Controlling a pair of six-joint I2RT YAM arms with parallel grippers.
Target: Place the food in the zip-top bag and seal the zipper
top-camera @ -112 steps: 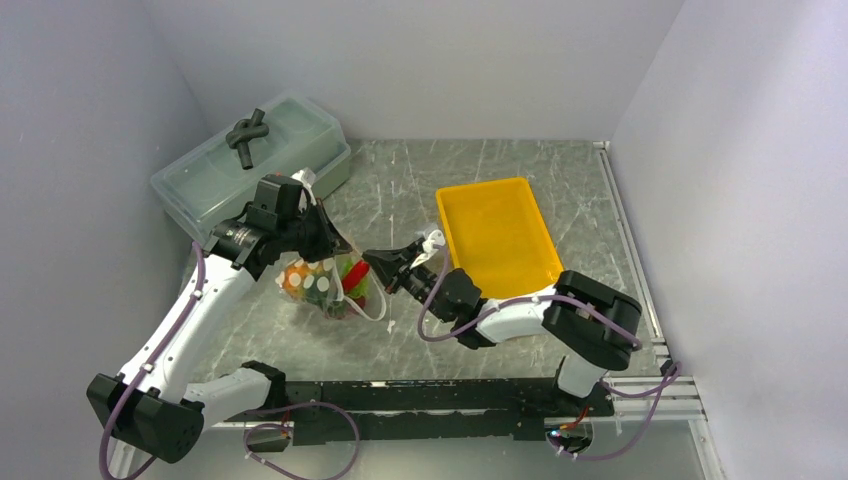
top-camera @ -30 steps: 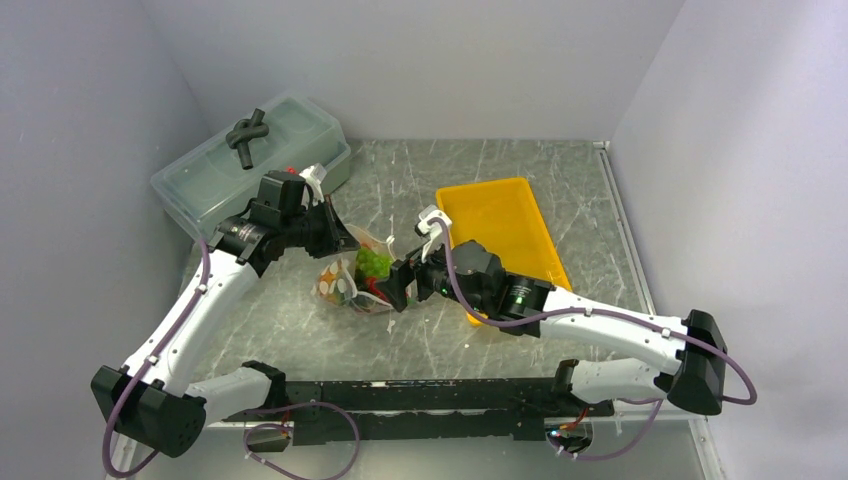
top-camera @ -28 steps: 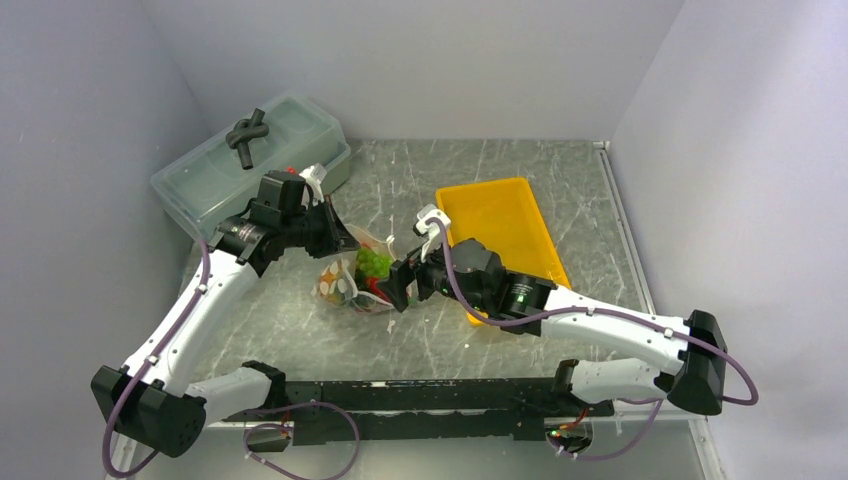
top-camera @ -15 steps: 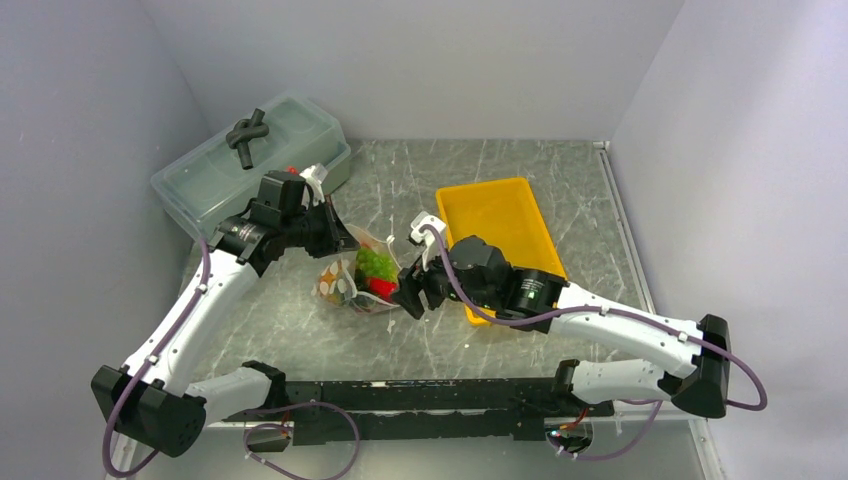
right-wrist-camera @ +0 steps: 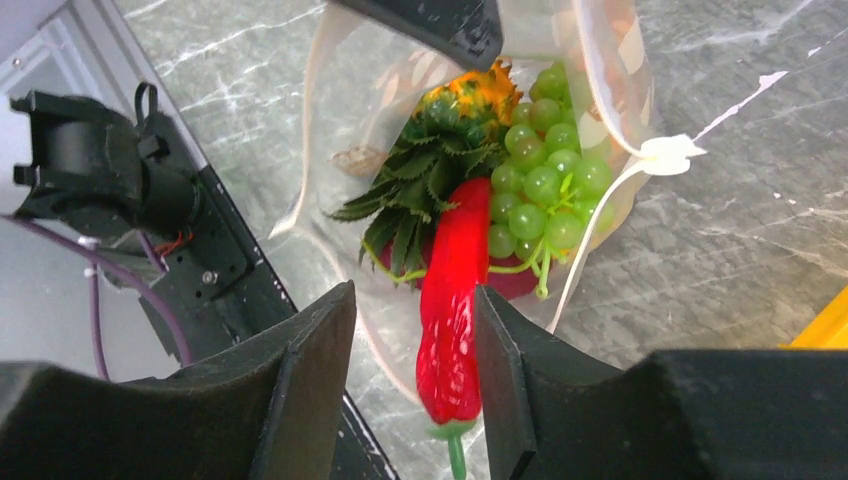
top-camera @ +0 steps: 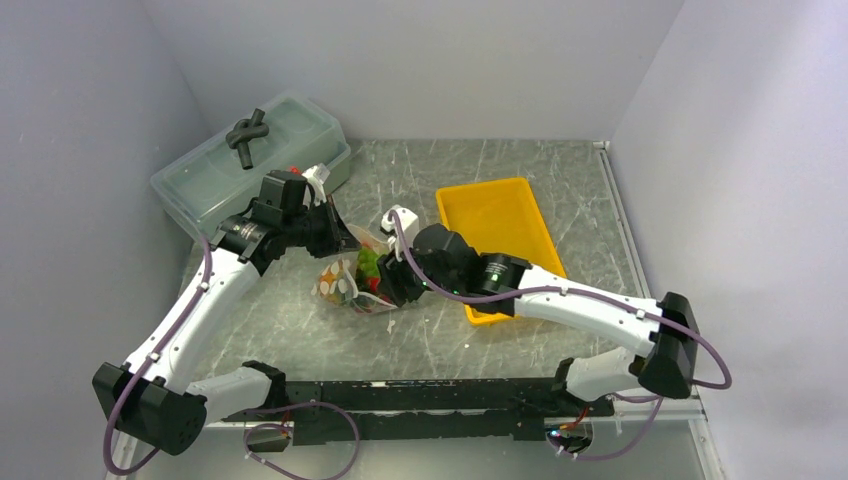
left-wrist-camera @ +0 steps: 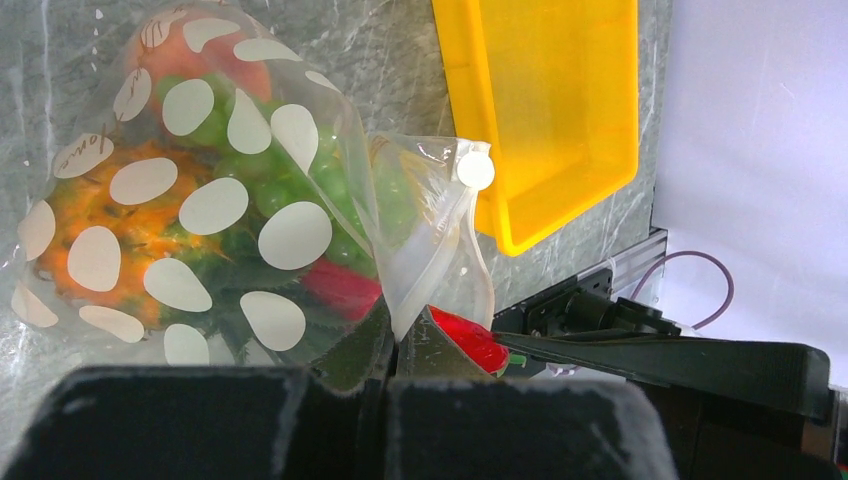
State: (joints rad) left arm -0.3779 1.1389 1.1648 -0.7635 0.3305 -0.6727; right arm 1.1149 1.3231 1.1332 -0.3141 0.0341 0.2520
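Listing hazards: zip-top bag point(left-wrist-camera: 290, 235), edge pinched in the shut left jaws, holds pineapple point(right-wrist-camera: 468, 92) and grapes point(right-wrist-camera: 540, 190). Red chili point(right-wrist-camera: 450, 300) lies half outside its mouth, between the parted right jaws. We fear closing could flick it onto the counter point(right-wrist-camera: 750, 230) or foul the zipper point(right-wrist-camera: 668, 155).

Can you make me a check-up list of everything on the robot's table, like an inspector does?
Surface: grey marbled table; no spills seen.
Job's things: dotted bag lies open; pineapple and grapes inside; red chili partly sticking out of the mouth; zipper slider at one end, bag not sealed.
Clutter: yellow tray right of the bag; lidded box at back left, a dark object on its lid.
Grippers: left gripper shut on the bag's edge; right gripper open, jaws either side of the chili.
Cables: purple cables run along both arms.
Surroundings: plain walls on three sides; nothing else seen.
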